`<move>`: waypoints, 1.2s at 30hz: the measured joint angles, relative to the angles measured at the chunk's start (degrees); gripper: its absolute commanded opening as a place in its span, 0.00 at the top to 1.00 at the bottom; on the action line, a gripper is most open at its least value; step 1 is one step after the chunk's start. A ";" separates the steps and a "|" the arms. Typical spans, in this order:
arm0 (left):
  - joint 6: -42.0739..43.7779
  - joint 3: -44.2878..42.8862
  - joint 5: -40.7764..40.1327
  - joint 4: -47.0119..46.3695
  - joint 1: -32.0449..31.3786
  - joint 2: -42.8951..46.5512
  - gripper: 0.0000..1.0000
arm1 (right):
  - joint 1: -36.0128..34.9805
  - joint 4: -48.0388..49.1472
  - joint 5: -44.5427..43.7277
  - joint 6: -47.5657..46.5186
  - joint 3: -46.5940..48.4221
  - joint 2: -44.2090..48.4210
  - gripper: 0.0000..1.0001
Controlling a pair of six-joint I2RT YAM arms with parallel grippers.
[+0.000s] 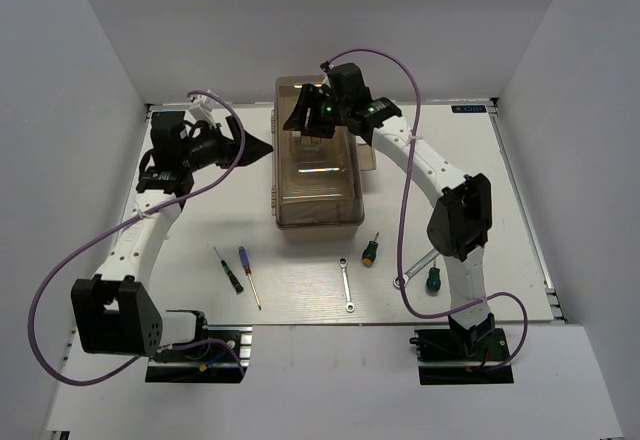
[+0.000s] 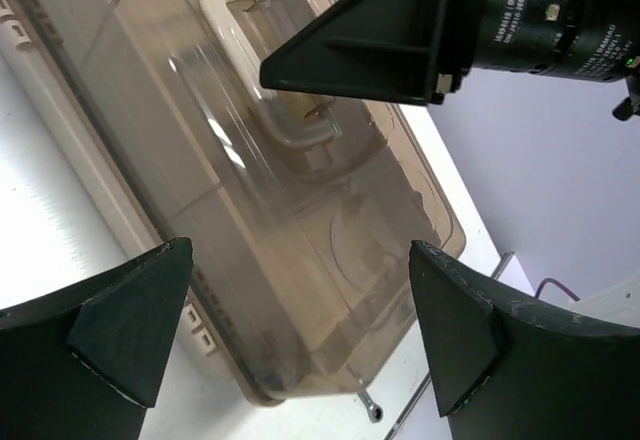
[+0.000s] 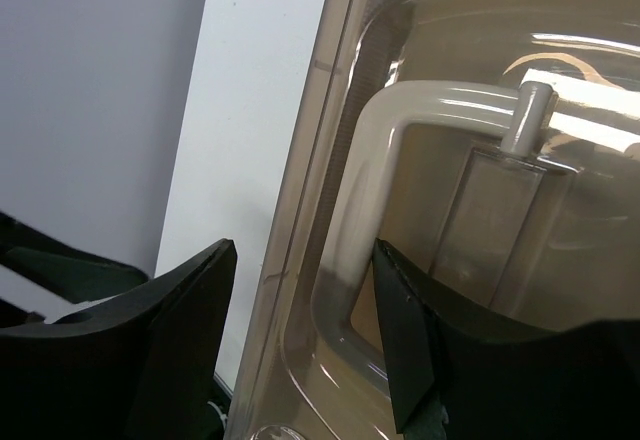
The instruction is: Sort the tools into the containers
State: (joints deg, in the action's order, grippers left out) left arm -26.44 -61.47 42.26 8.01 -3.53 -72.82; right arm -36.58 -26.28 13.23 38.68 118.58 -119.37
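Desk [image 1: 500, 190]: toolbox [image 1: 318, 185] in the middle, brown lid [image 2: 300, 210] shut. Right hand [image 1: 305, 110] hangs over its far end by the white handle [image 3: 350, 260], fingers apart, empty. Left hand [image 1: 258, 147] is just left of the box, wide open, empty. Tools lie loose on the desk in front of the box:
- long wrench [image 1: 418, 264], part hidden by the right arm
- short wrench [image 1: 346, 285]
- blue-red driver [image 1: 248, 276]
- black-green driver [image 1: 228, 269]
- stubby green drivers [image 1: 370, 250] [image 1: 433, 279]
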 measured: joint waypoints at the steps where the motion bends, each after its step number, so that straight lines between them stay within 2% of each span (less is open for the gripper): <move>1: -0.37 0.00 0.44 -0.90 -0.02 -0.76 0.01 | 0.11 0.11 0.28 0.13 0.00 0.00 0.39; 17: -4.83 -3.45 3.45 -10.12 -2.47 -10.86 0.17 | 1.29 0.98 3.34 2.08 -0.44 0.00 0.42; 22: -5.42 -4.50 3.65 -11.41 -3.61 -12.70 0.19 | 1.53 1.18 3.82 2.97 -0.57 0.00 0.43; 29: -6.05 -6.23 3.65 -12.59 -5.38 -15.26 0.27 | 1.86 1.75 4.72 3.74 -1.01 0.00 0.43; 36: -6.01 -7.96 3.48 -13.03 -7.13 -17.90 0.30 | 2.19 2.14 5.40 4.70 -1.31 0.00 0.44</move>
State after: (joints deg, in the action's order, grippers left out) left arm -32.45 -69.43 45.74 -5.02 -10.66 -90.72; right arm -34.39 -24.14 18.63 43.38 117.27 -119.37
